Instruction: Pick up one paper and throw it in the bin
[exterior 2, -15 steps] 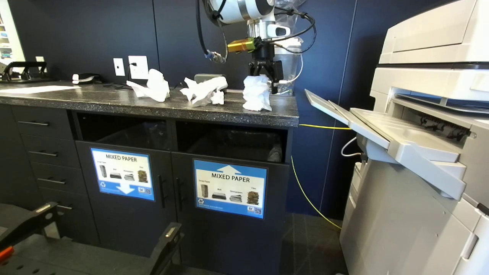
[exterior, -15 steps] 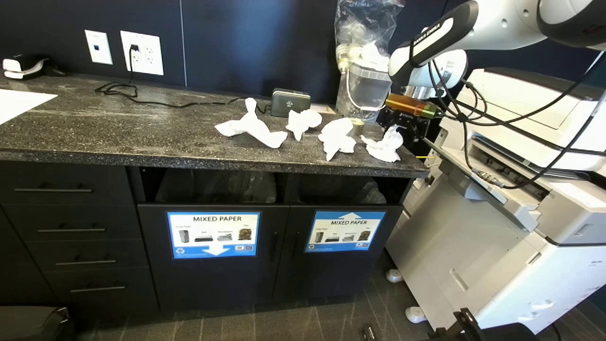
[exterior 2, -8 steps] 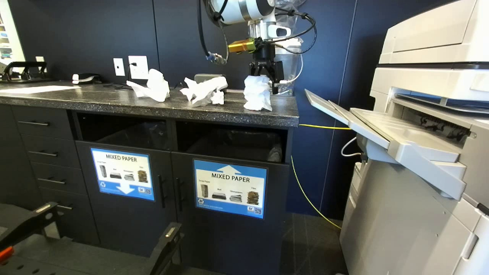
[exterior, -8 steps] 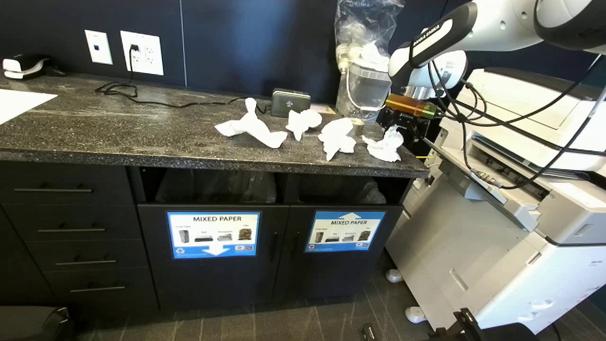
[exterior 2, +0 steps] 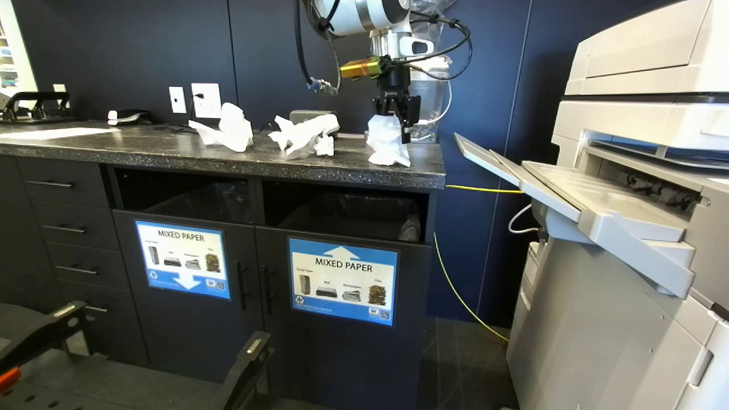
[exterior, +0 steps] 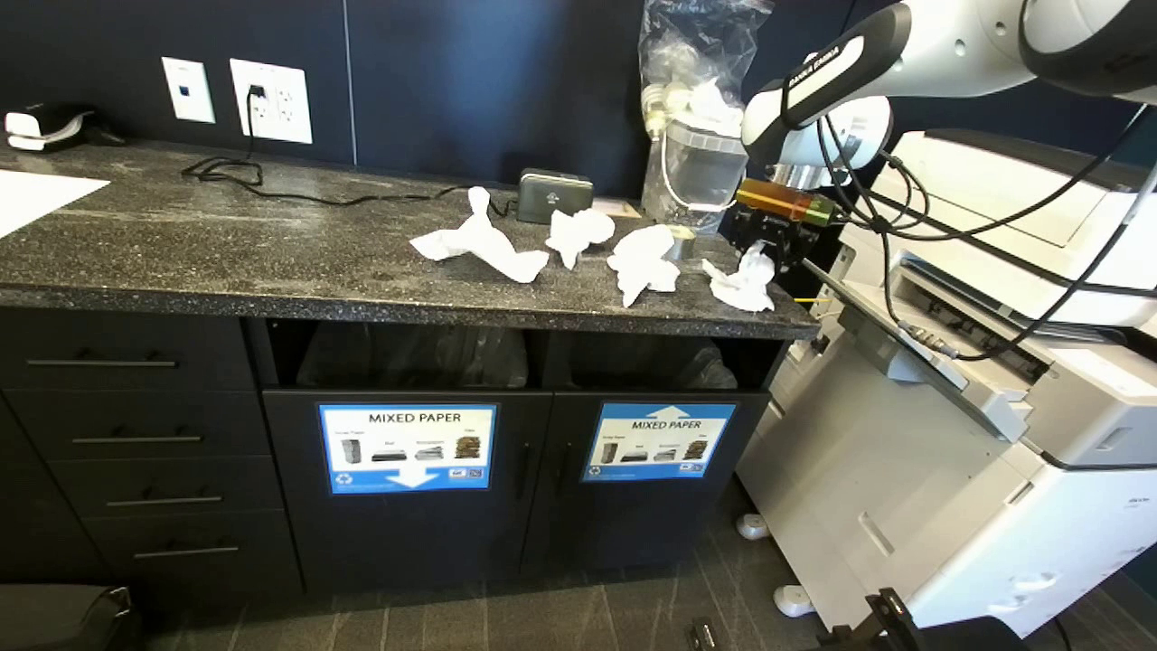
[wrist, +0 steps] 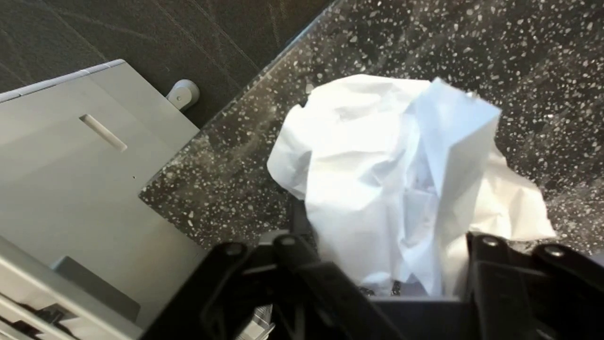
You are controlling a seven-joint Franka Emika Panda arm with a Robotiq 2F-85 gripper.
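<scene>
Several crumpled white papers lie on the dark speckled counter, such as the left one (exterior: 479,240), (exterior 2: 225,130) in both exterior views. The rightmost paper (exterior: 743,285) stands near the counter's right end; it also shows in an exterior view (exterior 2: 388,145) and fills the wrist view (wrist: 368,174). My gripper (exterior: 766,244) points down over this paper, its fingers around the top; the same shows in an exterior view (exterior 2: 393,122). In the wrist view, my fingers (wrist: 387,231) stand apart with paper between them; one fingertip is hidden by the paper. The paper still rests on the counter.
Under the counter (exterior: 271,262) are two open bin slots with dark liners (exterior: 488,357), (exterior: 710,366) above MIXED PAPER signs. A small tin (exterior: 680,242), a grey box (exterior: 555,194) and a bagged bucket (exterior: 700,167) stand behind. A printer (exterior 2: 615,228) stands to the right.
The fingers have drawn slightly closer together and a little lower around the rightmost paper. That paper has shifted slightly to the right. The rest of the arm has barely moved.
</scene>
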